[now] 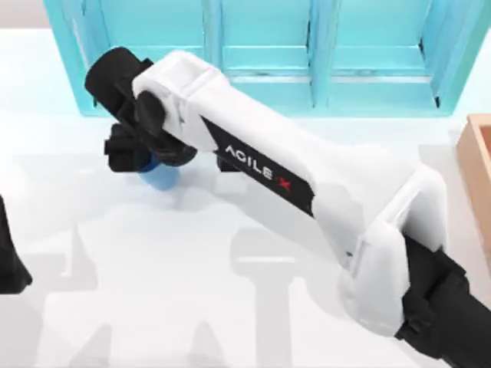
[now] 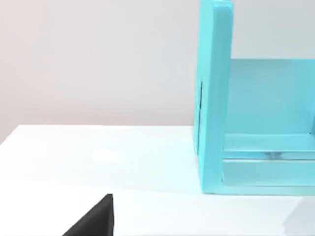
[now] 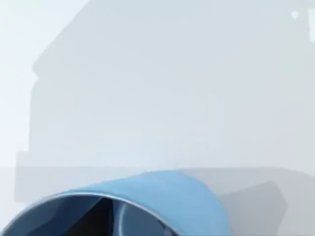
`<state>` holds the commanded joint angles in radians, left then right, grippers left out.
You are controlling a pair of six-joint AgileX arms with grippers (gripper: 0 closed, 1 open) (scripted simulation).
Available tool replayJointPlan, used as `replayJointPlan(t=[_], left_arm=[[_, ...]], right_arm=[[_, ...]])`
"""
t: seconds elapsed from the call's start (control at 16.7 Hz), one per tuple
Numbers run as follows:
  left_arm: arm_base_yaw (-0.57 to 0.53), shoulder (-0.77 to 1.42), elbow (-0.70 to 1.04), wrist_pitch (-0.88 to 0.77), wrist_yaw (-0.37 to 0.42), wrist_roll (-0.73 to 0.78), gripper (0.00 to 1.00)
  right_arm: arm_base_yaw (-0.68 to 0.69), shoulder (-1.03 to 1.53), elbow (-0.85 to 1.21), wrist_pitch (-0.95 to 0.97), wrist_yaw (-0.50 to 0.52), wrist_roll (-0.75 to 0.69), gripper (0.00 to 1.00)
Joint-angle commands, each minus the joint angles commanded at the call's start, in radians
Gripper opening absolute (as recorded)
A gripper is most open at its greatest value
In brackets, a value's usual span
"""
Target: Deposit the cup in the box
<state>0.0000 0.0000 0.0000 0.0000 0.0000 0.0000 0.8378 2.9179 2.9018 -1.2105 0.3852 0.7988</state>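
White table [image 1: 230, 307]; right end effector [image 1: 134, 149] over cup [image 1: 163, 176].

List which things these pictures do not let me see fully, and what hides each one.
- The cup: in the top view the right arm's wrist covers most of it; in the right wrist view the frame edge cuts it.
- The right claw: whether it grips the cup cannot be told.
- The box: cut by the top view's right edge.
- The left arm: cut by the top view's left edge.
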Motion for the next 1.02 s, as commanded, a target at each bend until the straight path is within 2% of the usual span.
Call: replayJointPlan(t=[0.24,1.02], left_arm=[[0.0,0.0,0.0,0.0,0.0,0.0,1.0],[0.0,0.0,0.0,0.0,0.0,0.0,1.0]], right_arm=[[-0.002,0.007,0.001,0.007,-0.001,-0.003,1.0],[-0.002,0.007,0.001,0.007,-0.001,-0.003,0.02]])
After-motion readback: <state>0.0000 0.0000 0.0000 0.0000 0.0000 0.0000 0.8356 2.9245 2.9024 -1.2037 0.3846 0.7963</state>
